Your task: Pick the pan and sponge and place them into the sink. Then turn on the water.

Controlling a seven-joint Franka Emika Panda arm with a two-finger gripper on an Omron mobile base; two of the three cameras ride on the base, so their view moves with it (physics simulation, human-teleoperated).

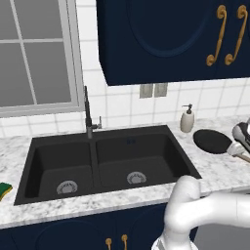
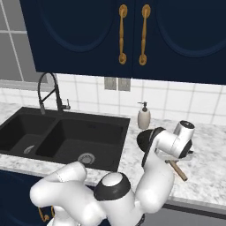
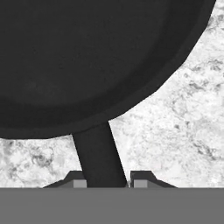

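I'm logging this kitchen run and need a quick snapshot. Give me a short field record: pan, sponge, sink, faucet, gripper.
pan: on the counter right of the sink, not yet moved
sponge: on the counter left of the sink
sink: both basins hold no items
faucet: no stream visible
gripper: fingertips close on either side of the pan's handle stem, pan on the counter
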